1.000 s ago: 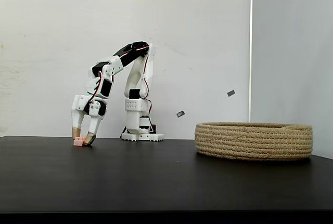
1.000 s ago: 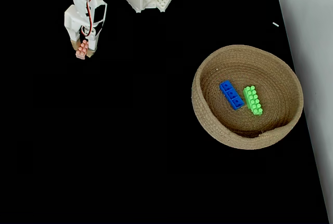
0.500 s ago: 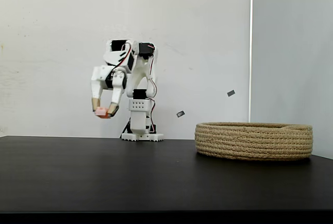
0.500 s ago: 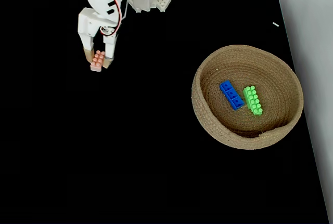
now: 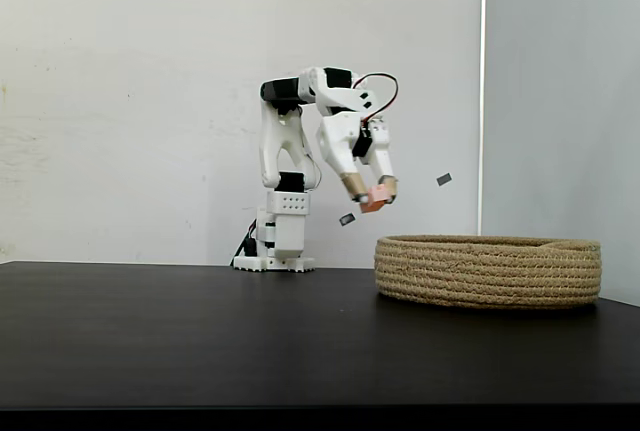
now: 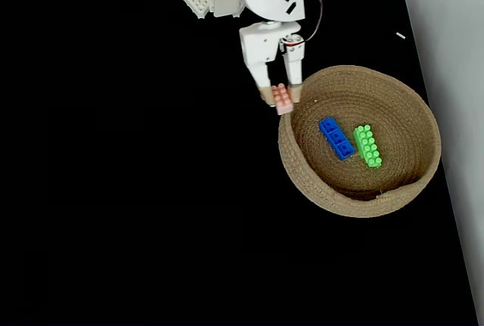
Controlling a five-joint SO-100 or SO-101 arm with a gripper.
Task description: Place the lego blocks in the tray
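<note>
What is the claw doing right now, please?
Claw: closed on the small pale pink studded plastic brick, held in the air beside the round coiled tan rope basket.

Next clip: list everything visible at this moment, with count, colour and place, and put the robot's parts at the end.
tray: one, tan coiled rope, on the right side of the table in both fixed views.
blue lego block: one, blue, lying inside the tray.
green lego block: one, bright green, inside the tray, right of the blue one in the view from above.
pink lego block: one, pale pink, held in the air at the tray's left rim.
table: one, black.
wall: white, behind the table.
arm: one, white with black parts, its base at the table's far edge.
pincer: one, white with tan fingertips, shut on the pink lego block.
</note>
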